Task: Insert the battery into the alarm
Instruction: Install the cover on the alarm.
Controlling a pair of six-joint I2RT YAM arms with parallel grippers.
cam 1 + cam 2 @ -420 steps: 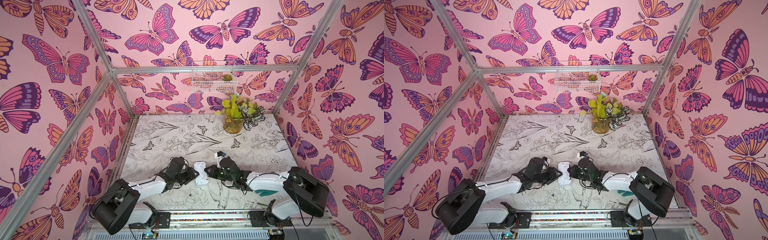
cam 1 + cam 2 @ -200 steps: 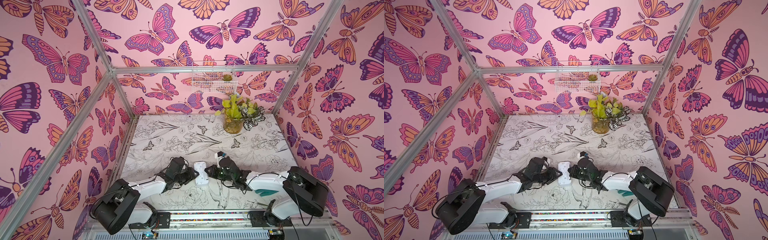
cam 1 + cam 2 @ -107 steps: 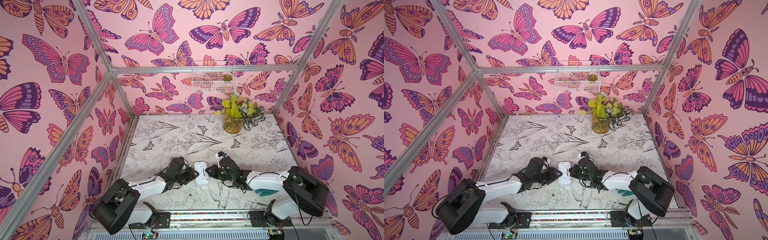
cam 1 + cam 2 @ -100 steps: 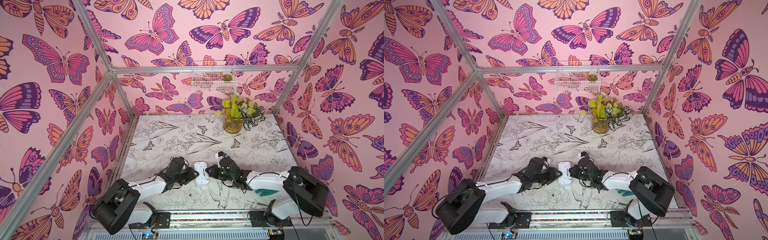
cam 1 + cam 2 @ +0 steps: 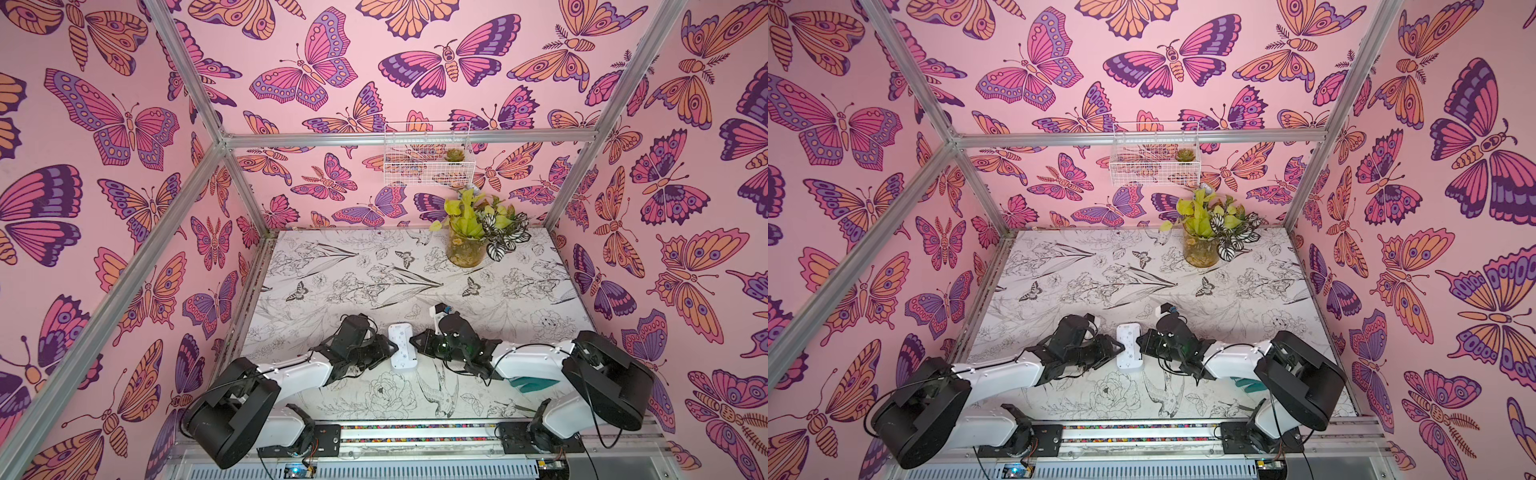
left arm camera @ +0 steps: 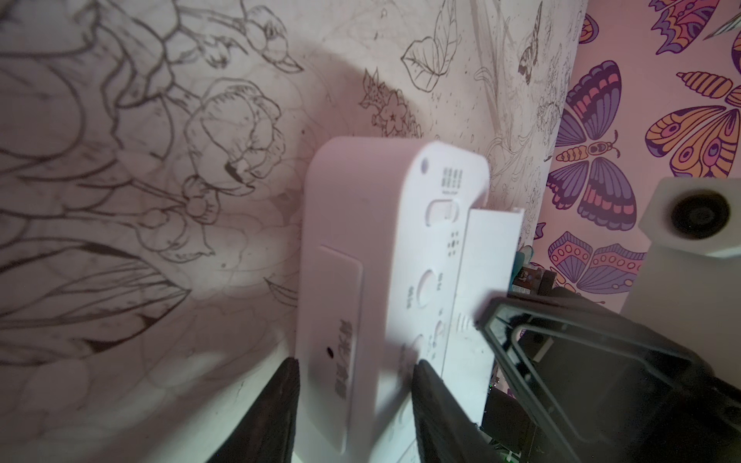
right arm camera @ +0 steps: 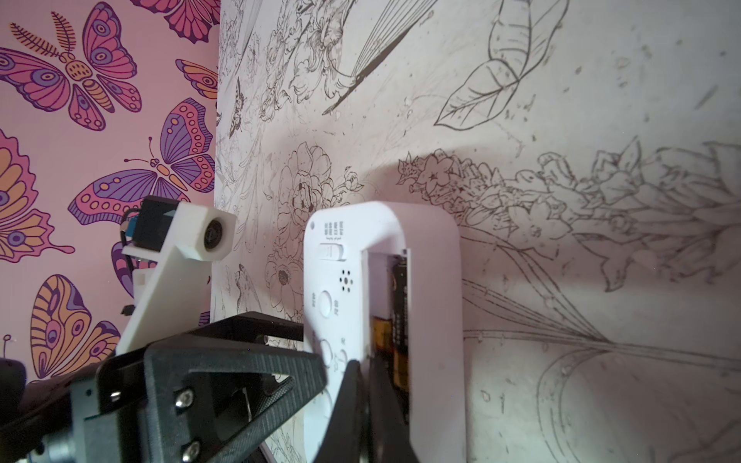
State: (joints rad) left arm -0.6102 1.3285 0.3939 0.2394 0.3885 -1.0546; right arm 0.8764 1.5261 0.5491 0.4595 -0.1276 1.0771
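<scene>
The left claw (image 6: 357, 375) is clamped on the alarm (image 6: 373, 240). One dark finger (image 6: 280, 401) lies on the buttoned back and its partner on the opposite face, so the white case is gripped across its thickness. The right claw (image 7: 364, 371) has its jaws pressed together, and the joined tips poke into the open battery bay (image 7: 381, 276). They bear against the battery (image 7: 401, 344), a black and gold cell that looks nearly seated.

A thin white flap (image 6: 491, 256) stands off the back, probably the bay's lid.

In both top views the alarm (image 5: 402, 347) (image 5: 1128, 347) sits at the near middle of the counter (image 5: 374, 270), back turned upward, with a claw on either side. I cannot tell whether it rests there or is held just clear.

To my eye the alarm is light, hollow and stiff, with smooth plastic that could slide in a weak grip. The solid rim is the place to hold it, clear of the buttons, the flap and the front screen. The battery is small, hard and slick, and a contact spring will likely push back, so steady pressure along its body seems wise.

A teal glove (image 5: 528, 384) lies under the right arm, and a plant jar (image 5: 465, 249) stands at the back, right of centre.
</scene>
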